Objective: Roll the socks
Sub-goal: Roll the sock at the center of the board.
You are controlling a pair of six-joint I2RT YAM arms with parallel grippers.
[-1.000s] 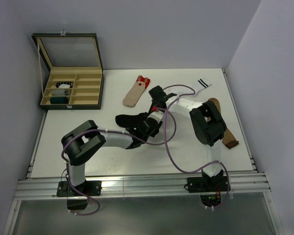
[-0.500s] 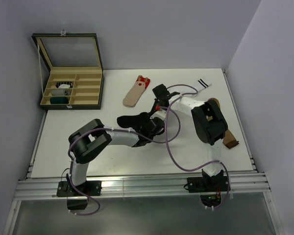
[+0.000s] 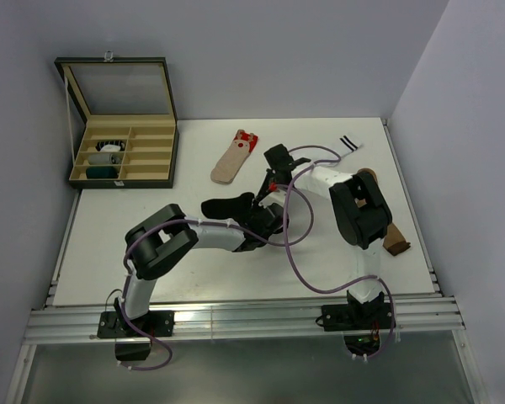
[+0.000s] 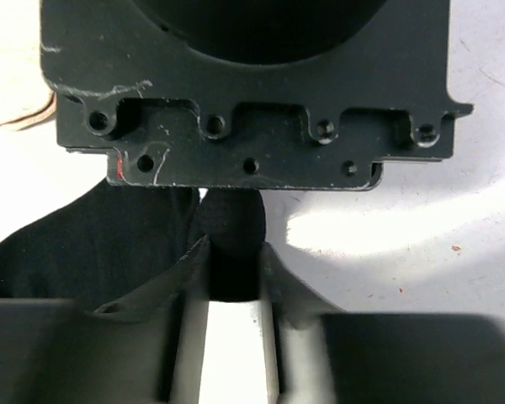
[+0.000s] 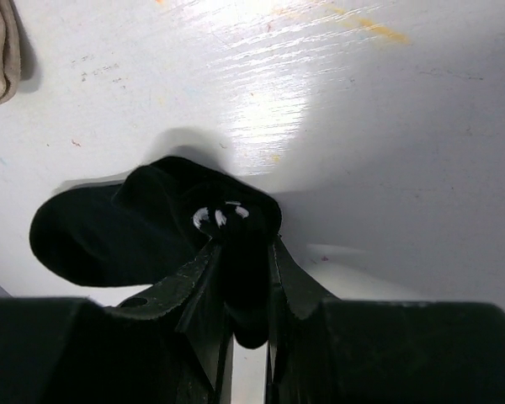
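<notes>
Near the middle of the tabletop (image 3: 109, 240), left fingers (image 4: 194, 286) and right fingers (image 5: 204, 282) are each pinched shut on the right end of the black sock (image 3: 223, 204); rolling it well probably needs both to turn that end leftward together, keeping the fabric taut.

A white table (image 3: 109, 244) is enclosed by pale lavender walls (image 3: 278, 50) at top and right; glare is reflected near its lower edge.

left arm (image 3: 210, 235) stretched forward-right | left fingers (image 4: 183, 324) pinched narrow | right arm (image 3: 324, 178) bent leftward | right fingers (image 5: 204, 310) pinched narrow
</notes>
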